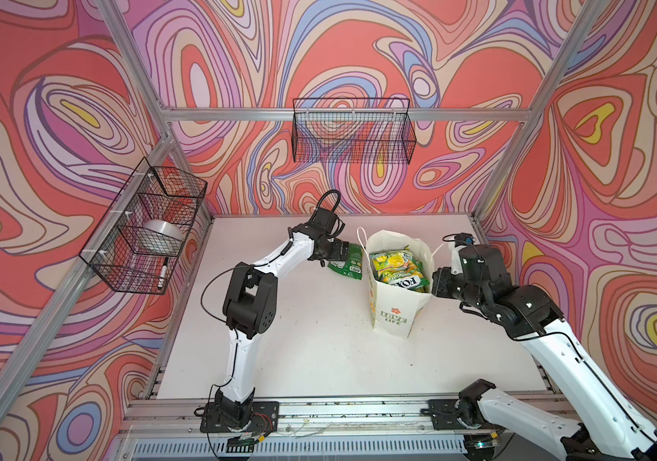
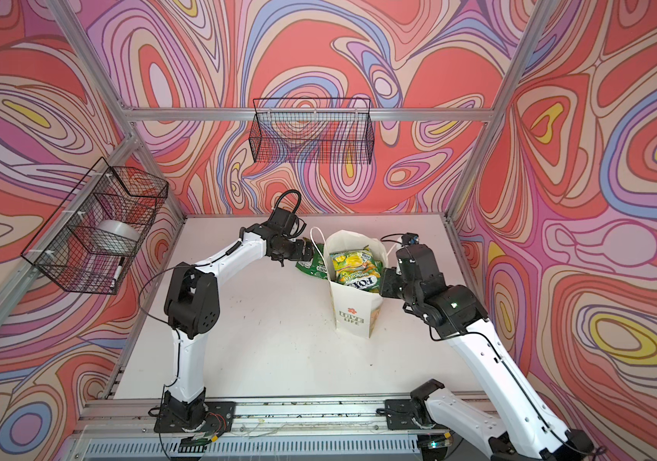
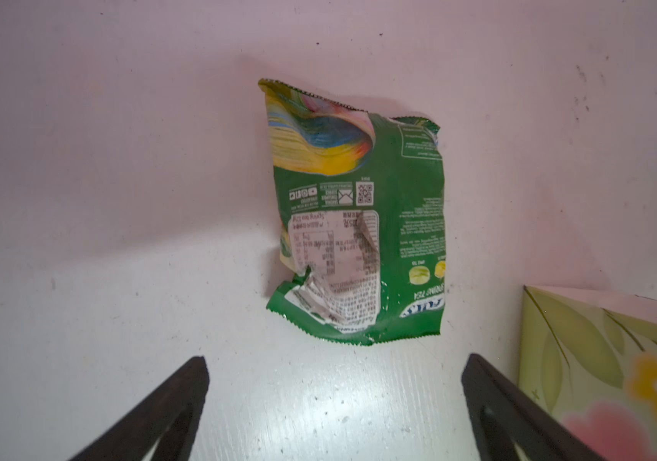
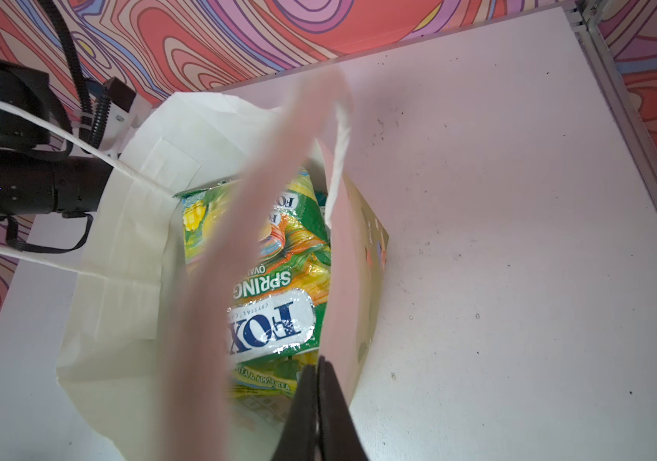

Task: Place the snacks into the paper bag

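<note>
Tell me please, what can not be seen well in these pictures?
- How many packets the bag holds: the upper ones and its walls hide the rest, in both top views.
- Right wrist view: a blurred pale strip covers the middle packets.
- Whether the shut right gripper pinches the bag wall: unclear there.
- Green packet: print too small, left wrist view.

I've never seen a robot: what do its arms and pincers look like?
The left arm and right arm are white shells with boxy black joints and thin black cables. The left gripper and right gripper have slim black tapered fingers.
</note>
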